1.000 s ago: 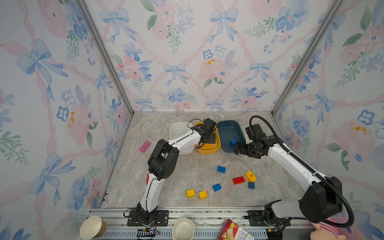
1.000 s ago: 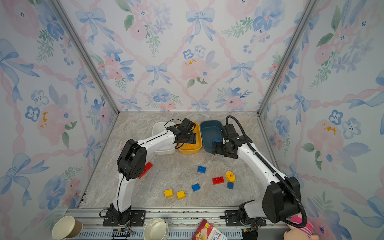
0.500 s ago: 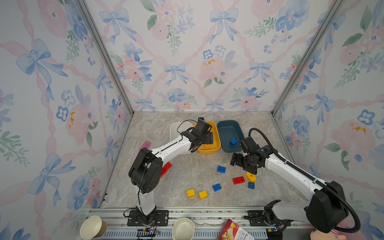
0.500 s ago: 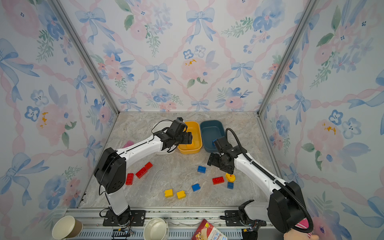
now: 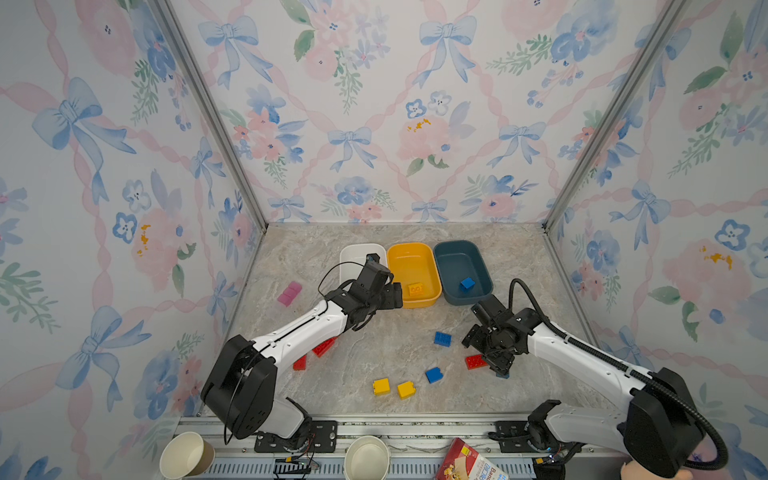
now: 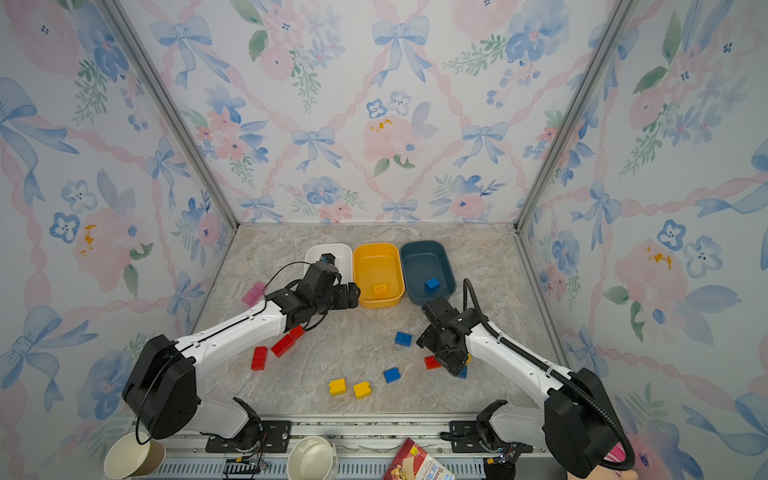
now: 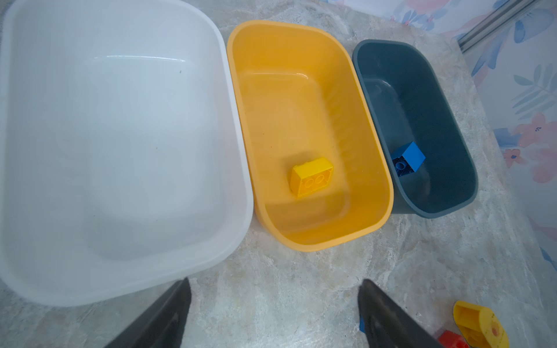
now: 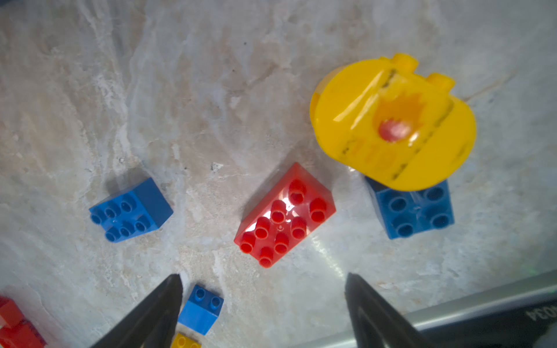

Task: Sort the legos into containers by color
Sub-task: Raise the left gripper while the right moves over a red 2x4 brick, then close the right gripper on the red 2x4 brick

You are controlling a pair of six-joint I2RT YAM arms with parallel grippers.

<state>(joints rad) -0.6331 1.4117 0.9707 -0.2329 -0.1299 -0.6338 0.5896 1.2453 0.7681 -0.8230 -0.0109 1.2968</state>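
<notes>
Bricks [image 5: 381, 386] are being sorted by colour into tubs [image 5: 417, 248].
The left gripper [image 7: 274, 281] is being held wide open and empty before the white tub [image 7: 120, 150] and the yellow tub [image 7: 301, 90], where a yellow brick [image 7: 312, 177] is lying; a blue brick [image 7: 408, 158] is lying in the dark blue tub [image 7: 437, 135]. The right gripper [image 8: 262, 274], likewise spread and empty, is being held over a red brick [image 8: 284, 215].

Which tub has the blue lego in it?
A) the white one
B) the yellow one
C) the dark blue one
C: the blue lego sits inside the dark blue tub, while the yellow tub holds only a yellow lego.
</notes>
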